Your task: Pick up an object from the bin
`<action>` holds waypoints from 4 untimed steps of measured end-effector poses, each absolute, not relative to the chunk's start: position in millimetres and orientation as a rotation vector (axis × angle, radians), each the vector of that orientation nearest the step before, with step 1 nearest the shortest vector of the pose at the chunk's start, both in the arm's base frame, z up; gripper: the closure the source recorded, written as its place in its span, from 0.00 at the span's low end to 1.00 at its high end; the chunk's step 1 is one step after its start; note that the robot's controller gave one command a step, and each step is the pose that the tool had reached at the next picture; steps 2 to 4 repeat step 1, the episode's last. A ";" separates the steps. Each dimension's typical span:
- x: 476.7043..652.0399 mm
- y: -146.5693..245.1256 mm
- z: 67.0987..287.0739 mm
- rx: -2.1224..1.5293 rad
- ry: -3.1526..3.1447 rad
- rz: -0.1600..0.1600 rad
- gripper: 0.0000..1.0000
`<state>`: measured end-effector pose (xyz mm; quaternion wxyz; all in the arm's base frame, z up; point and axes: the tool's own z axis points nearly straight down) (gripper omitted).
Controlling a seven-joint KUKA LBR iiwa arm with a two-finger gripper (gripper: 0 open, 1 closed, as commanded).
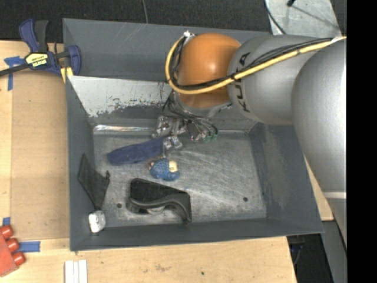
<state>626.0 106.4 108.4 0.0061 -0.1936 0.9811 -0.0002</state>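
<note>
Grey bin (79,134): five loose things (159,196)

Bright glare on back wall of bin (118,93)

Bin (235,175) scratched matt metal; blue piece (132,153) cloth-like; black piece (160,198) smooth plastic

Inside the bin (231,171), we see the gripper (172,138) near the back wall, over the right end of a long limp strip (132,153). A rounded lump (162,170) lies just in front; a curved handle-like piece (159,200) sits before that. At far left rests a flat wedge (92,182), with perhaps a small cap (96,220) in front of it.
</note>
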 end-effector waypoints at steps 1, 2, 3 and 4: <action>628.4 113.5 252.9 -0.727 3.042 -0.001 1.00; 628.4 113.5 252.9 -0.727 3.042 -0.001 1.00; 628.4 113.5 252.9 -0.727 3.042 -0.001 1.00; 628.4 113.5 252.9 -0.727 3.042 -0.001 1.00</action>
